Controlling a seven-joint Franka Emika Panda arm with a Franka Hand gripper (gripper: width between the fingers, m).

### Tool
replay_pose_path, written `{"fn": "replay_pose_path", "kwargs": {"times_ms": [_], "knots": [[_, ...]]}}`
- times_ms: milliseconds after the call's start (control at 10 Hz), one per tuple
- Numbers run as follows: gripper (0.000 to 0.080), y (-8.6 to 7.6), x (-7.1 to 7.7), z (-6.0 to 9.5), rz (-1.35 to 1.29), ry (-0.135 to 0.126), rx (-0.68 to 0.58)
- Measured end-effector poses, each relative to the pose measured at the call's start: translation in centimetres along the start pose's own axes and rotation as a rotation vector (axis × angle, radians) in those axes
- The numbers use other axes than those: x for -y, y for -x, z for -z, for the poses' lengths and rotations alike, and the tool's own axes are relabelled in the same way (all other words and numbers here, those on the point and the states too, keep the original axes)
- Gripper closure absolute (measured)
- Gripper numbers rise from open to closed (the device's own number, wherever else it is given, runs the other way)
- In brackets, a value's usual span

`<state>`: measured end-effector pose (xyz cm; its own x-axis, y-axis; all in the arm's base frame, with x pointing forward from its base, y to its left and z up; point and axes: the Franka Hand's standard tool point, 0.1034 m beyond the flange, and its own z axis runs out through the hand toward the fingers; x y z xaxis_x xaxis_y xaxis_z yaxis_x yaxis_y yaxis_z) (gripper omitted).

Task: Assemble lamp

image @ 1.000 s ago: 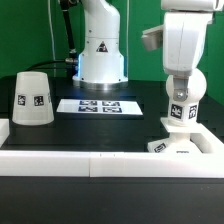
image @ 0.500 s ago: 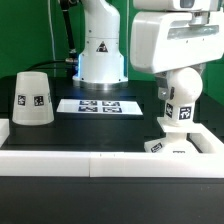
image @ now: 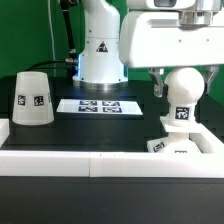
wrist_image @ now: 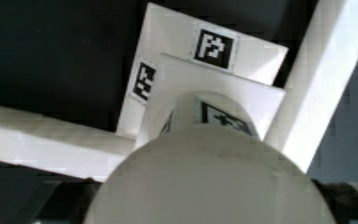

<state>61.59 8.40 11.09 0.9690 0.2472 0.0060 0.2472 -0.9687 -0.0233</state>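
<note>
The ball-shaped bulb stands upright on its tagged stem in the low base block, at the exterior view's right against the white front rail. My gripper reaches down from above and is shut on the bulb's ball, a dark finger showing on each side of it. In the wrist view the bulb fills the foreground between my gripper fingers, with the tagged base beyond it. The cone-shaped shade stands apart at the exterior view's left.
The marker board lies flat at the middle back. The white robot pedestal with a triangle sticker stands behind it. A white rail runs along the front, with raised ends at both sides.
My gripper has turned about its vertical axis on the bulb, now showing its broad face. The bulb and base stay in place.
</note>
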Motion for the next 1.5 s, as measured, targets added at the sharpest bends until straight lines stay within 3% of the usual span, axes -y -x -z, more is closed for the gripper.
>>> {"fn": "replay_pose_path", "kwargs": {"times_ms": [200,600,1200,1500], "knots": [[0.0222,0.0,0.0,0.0,-0.12,0.0,0.0],[0.0222,0.0,0.8,0.0,-0.606,-0.005,-0.019],[0.0222,0.2,1.3,-0.1,-0.937,-0.008,-0.005],[0.0222,0.6,1.6,-0.2,-1.229,-0.043,0.05]]}}
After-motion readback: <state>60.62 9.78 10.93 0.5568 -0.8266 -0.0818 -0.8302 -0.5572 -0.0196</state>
